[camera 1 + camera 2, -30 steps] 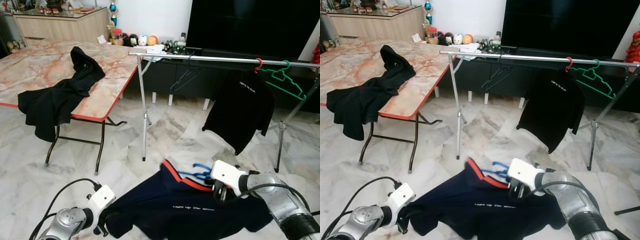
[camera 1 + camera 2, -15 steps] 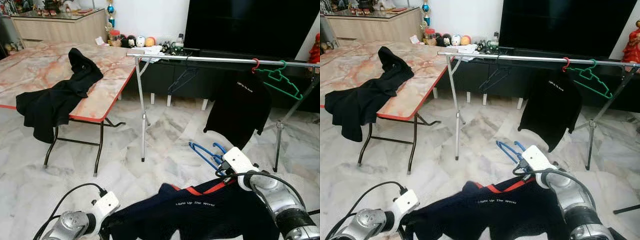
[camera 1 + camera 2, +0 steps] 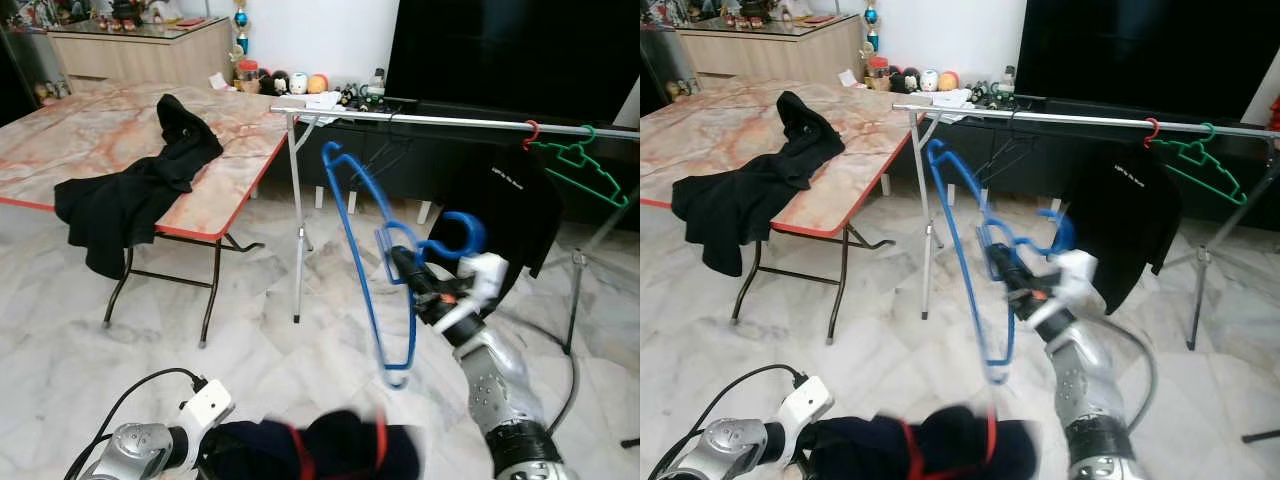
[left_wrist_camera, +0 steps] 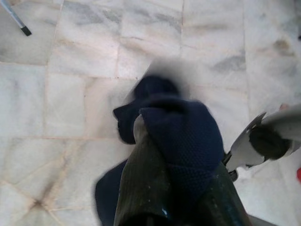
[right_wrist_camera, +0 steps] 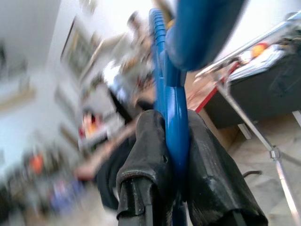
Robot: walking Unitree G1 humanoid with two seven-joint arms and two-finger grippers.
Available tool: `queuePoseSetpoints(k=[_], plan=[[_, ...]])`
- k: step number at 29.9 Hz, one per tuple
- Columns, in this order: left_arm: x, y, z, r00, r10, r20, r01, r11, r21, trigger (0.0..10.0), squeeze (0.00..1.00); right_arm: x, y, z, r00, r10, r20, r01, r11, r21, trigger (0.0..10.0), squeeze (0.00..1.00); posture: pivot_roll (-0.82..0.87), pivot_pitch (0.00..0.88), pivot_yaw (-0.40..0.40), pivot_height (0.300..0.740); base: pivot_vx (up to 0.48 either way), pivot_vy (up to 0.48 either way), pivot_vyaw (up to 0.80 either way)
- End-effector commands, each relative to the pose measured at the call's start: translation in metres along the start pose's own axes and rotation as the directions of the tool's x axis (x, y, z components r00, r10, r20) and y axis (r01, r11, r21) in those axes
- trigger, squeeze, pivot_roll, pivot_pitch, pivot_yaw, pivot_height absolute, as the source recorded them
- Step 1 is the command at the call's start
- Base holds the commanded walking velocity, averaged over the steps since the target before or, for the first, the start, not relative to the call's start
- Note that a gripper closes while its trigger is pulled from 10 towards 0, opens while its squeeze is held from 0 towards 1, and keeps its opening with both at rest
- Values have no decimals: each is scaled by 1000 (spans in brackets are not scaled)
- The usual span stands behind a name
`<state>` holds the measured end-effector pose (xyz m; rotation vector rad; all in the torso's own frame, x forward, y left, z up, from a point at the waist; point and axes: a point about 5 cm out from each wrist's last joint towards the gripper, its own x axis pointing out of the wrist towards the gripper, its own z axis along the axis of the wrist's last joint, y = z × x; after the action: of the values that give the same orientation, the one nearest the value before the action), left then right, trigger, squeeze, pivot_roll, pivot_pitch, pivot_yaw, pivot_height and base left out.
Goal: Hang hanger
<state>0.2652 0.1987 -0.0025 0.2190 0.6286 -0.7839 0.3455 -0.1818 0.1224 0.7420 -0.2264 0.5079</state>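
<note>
Marble floor [image 3: 60, 350] spread beneath your silver clothes rail [image 3: 440, 121]; your right end effector [image 3: 402, 266] was clamped on the blue plastic hanger [image 3: 362, 255], raised before the rail. Your left end effector [image 4: 176, 155] gripped the bunched navy shirt [image 3: 320, 450] down low.

empty dark hanger left of black shirt [image 3: 510, 200], green hanger [image 3: 578, 165] right

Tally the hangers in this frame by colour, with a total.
Blue hanger, in the right hand: 1
Green hanger, on the rail: 1
Red hanger, carrying the black shirt: 1
Dark hanger, on the rail: 1
Total: 4
</note>
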Motion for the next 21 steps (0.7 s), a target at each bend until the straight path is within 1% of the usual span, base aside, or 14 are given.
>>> queuePoseSetpoints(k=[1, 4, 6, 8, 10, 11, 12, 13, 14, 15, 17, 18, 20, 21], plan=[[0, 5, 13, 998, 15, 56, -15, 1000, -3, 0, 0, -1, -9, 14, 990, -67, 123, 57, 995, 80, 10000, 0, 64, 0, -10, 740, 0, 0, 0], [1, 7, 15, 997, 42, 64, -43, 999, 8, 0, 0, -9, -22, 16, 961, -217, 169, 200, 974, 110, 10000, 0, 66, 0, -9, 740, 0, 0, 0], [0, 13, 19, 985, 147, 91, -148, 989, 13, 0, 0, -18, -35, 7, 917, -394, 63, 397, 916, -51, 10000, 0, 66, 0, -7, 740, 0, 0, 0], [-2, 22, 26, 944, 295, 144, -298, 954, -1, 0, 0, -36, -50, -2, 805, -591, -41, 539, 759, -367, 10000, 0, 58, 0, -5, 740, 0, 0, 0], [-5, 30, 32, 879, 429, 207, -416, 903, -107, 0, 0, -66, -65, -19, 670, -727, -153, 548, 623, -559, 10000, 0, 65, 0, -14, 740, 0, 0, 0], [-6, 31, 34, 855, 469, 222, -446, 883, -146, 0, 0, -77, -69, -23, 629, -758, -174, 539, 586, -604, 10000, 0, 66, 0, -14, 740, 0, 0, 0], [-8, 33, 36, 823, 514, 243, -479, 857, -190, 3608, 0, -92, -72, -33, 581, -784, -220, 521, 566, -639, 10000, 0, 67, 0, -13, 740, 0, 0, 0], [-9, 34, 36, 792, 553, 259, -507, 832, -227, 7961, 0, -106, -74, -42, 528, -810, -255, 504, 540, -674, 10000, 0, 69, 0, -11, 740, 0, 0, 0], [-10, 34, 37, 772, 576, 267, -522, 816, -249, 7961, 0, -116, -75, -48, 491, -826, -278, 493, 527, -693, 10000, 0, 71, 0, -11, 740, 0, 0, 0], [-10, 32, 37, 761, 585, 281, -521, 809, -271, 10000, 0, -129, -76, -56, 441, -843, -307, 479, 511, -714, 10000, 0, 75, 0, -10, 740, 0, 0, 0], [-9, 29, 37, 745, 598, 295, -525, 799, -293, 10000, 0, -153, -75, -69, 364, -867, -339, 462, 485, -743, 10000, 0, 85, 0, -7, 740, 0, 0, 0], [-13, 28, 38, 700, 639, 319, -562, 768, -307, 10000, 0, -178, -73, -82, 287, -890, -354, 466, 452, -760, 10000, 0, 84, 0, -1, 740, 0, 0, 0], [-15, 28, 39, 677, 658, 330, -578, 752, -315, 10000, 0, -187, -72, -86, 260, -897, -358, 470, 442, -764, 10000, 0, 84, 0, -1, 740, 0, 0, 0], [-22, 30, 39, 606, 717, 344, -627, 697, -348, 10000, 0, -209, -68, -96, 182, -917, -355, 499, 398, -770, 10000, 0, 71, 0, 19, 740, 0, 0, 0]])
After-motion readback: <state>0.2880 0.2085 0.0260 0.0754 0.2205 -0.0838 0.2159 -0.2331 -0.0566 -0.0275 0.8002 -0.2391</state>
